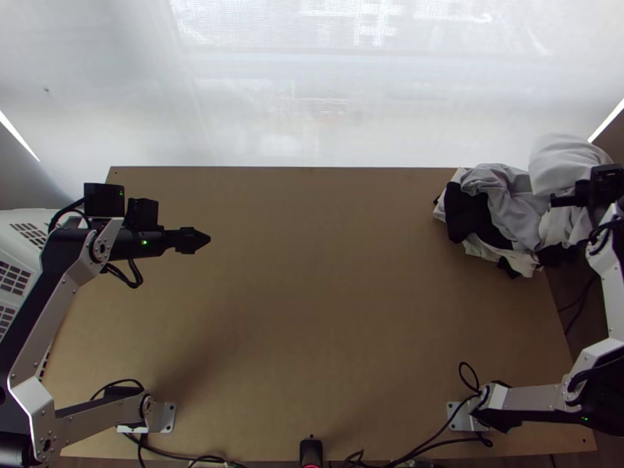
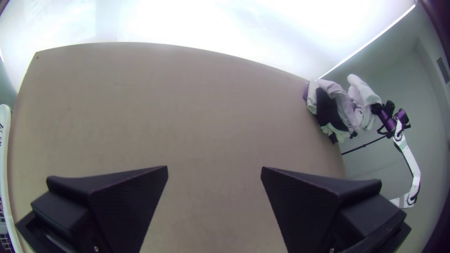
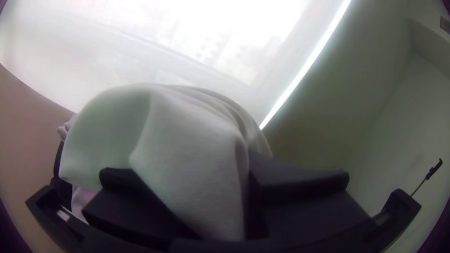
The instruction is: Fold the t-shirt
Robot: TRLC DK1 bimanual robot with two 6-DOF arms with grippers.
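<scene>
The worktop stretches between the two arms. The left arm is based near the near left corner; its lower part swings outward past the left edge, bends sharply, then runs toward the far side. From its upper bend, the wrist turns inward over the worktop's far left part, pointing across toward the right edge. The right arm roughly mirrors this: from its base near the near right corner it goes out beyond the right edge, bends, climbs toward the far right corner and turns inward at the wrist.

A white slatted basket stands beside the left edge. A crumpled clothes pile, with black cloth among pale pieces, lies at the far right corner and spills past the right edge. Which piece is the t-shirt, I cannot tell. In the pile, a white cloth bulges up, bunched rather than spread.

The right end effector is at that cloth, pinching a bunched part of it between its fingers. The left end effector hangs well apart from the pile; in the left wrist view its fingers stand wide, with nothing between them.
</scene>
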